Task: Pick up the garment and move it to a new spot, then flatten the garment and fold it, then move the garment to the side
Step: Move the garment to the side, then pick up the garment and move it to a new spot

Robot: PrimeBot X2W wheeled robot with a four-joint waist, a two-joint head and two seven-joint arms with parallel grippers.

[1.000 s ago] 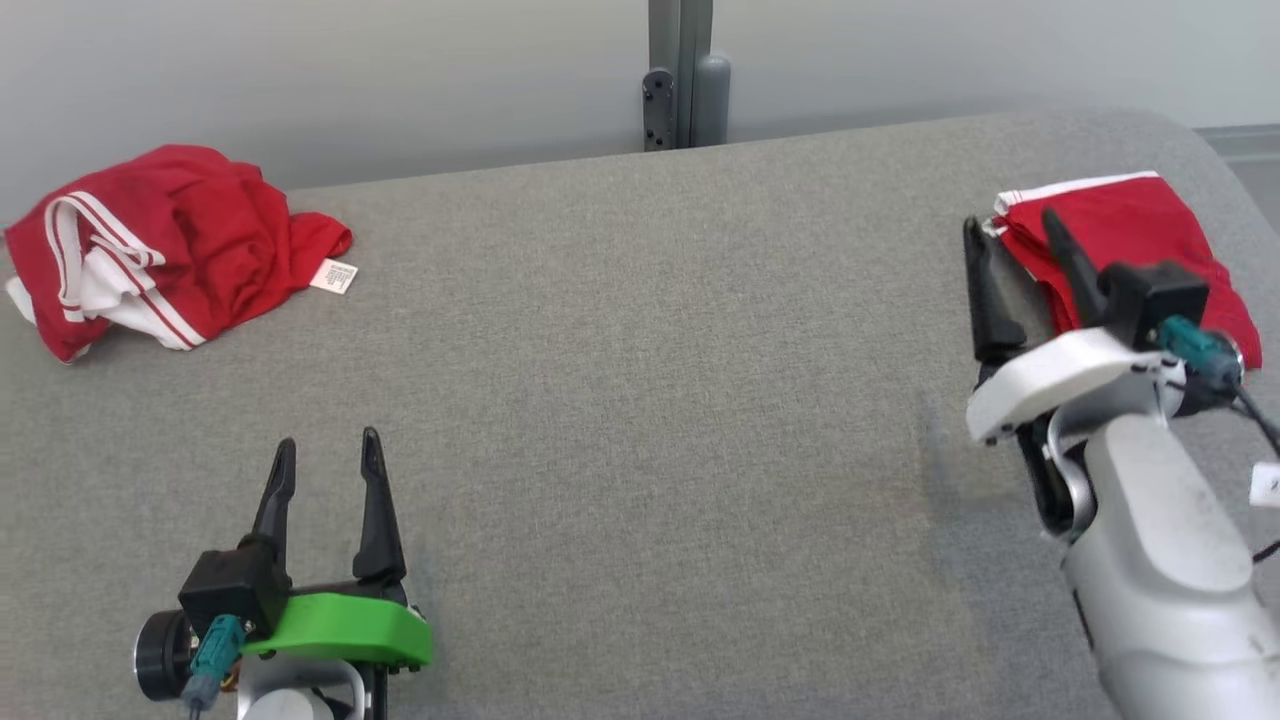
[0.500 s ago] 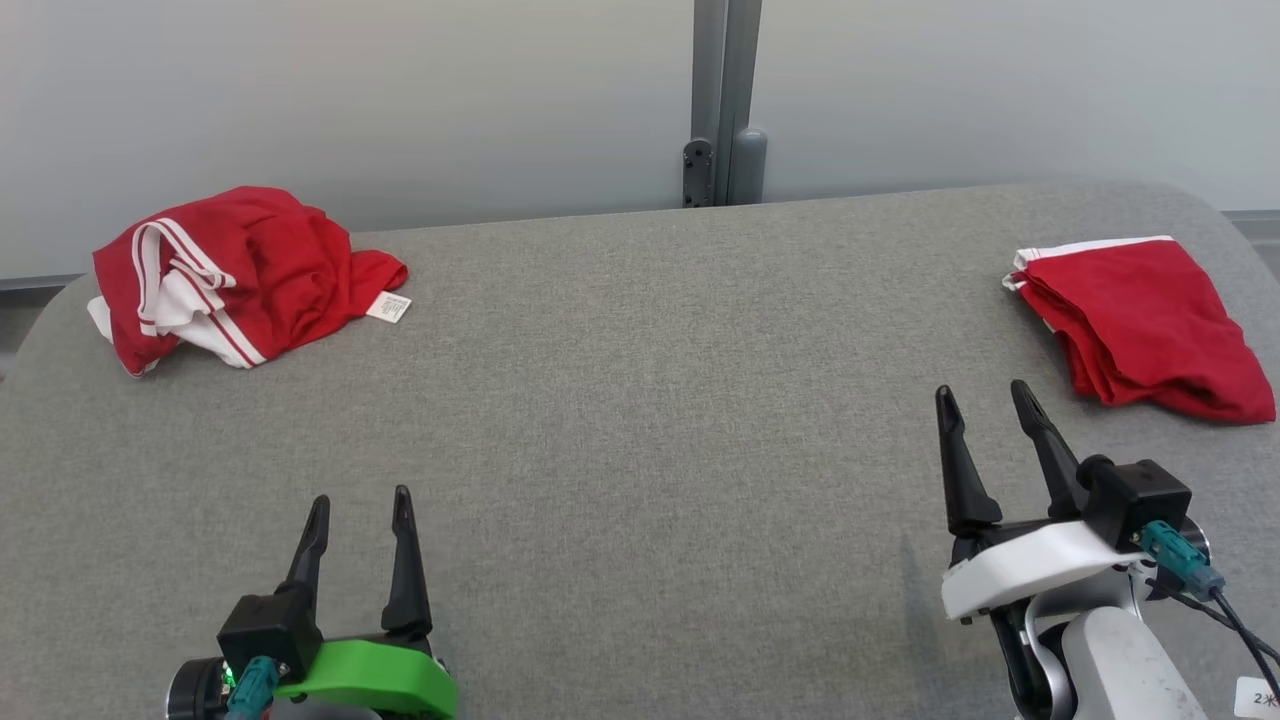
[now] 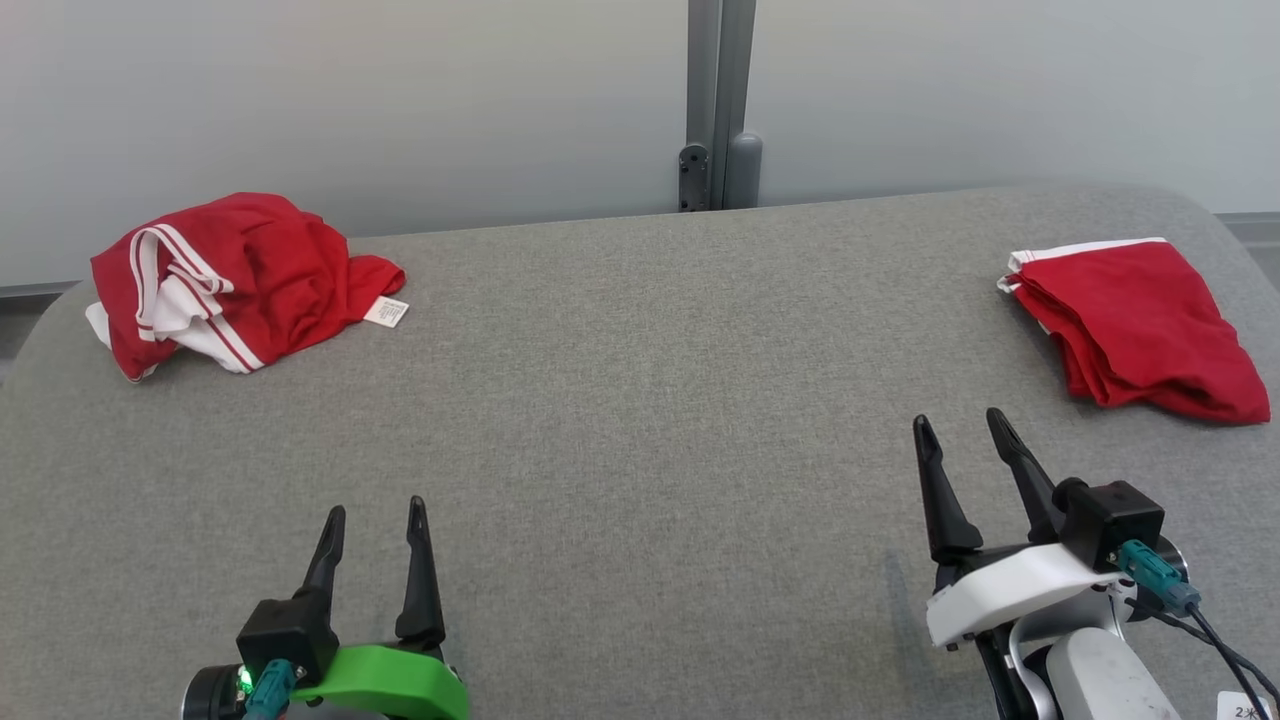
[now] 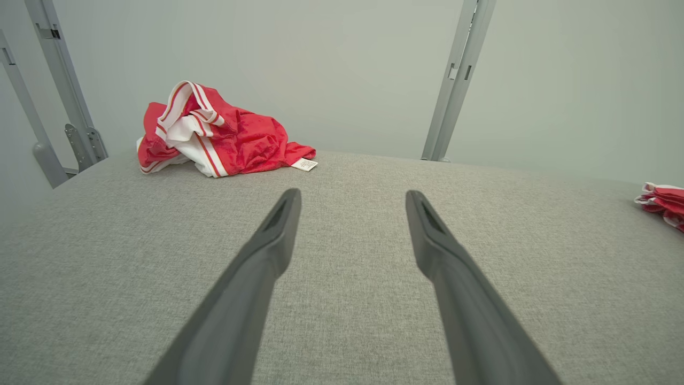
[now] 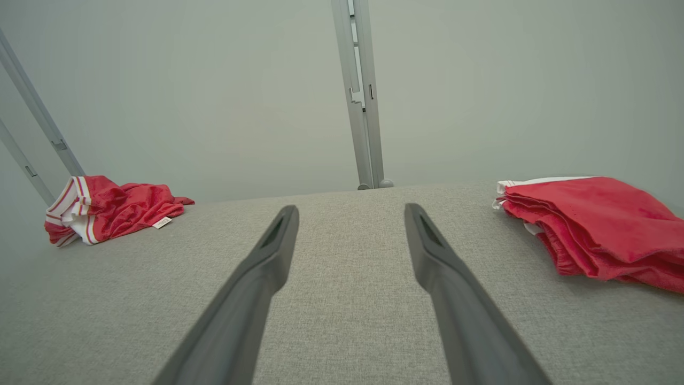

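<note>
A crumpled red garment [image 3: 235,280] with white stripes lies in a heap at the far left of the grey table [image 3: 640,400]; it also appears in the left wrist view [image 4: 214,131] and right wrist view [image 5: 107,211]. A second red garment [image 3: 1135,330], folded flat, rests at the right edge [image 5: 598,224]. My left gripper [image 3: 376,506] stands open near the front left, empty [image 4: 352,195]. My right gripper [image 3: 957,418] is open and empty at the front right, short of the folded garment [image 5: 350,208].
A grey metal post [image 3: 715,100] rises behind the table's far edge against a pale wall. More posts stand at the left [image 4: 59,85]. The table's corners are rounded and the surface drops off close to both garments.
My right gripper has drawn back from the folded garment toward the near edge, open all along. The head camera has shifted too. The left gripper has barely moved.
</note>
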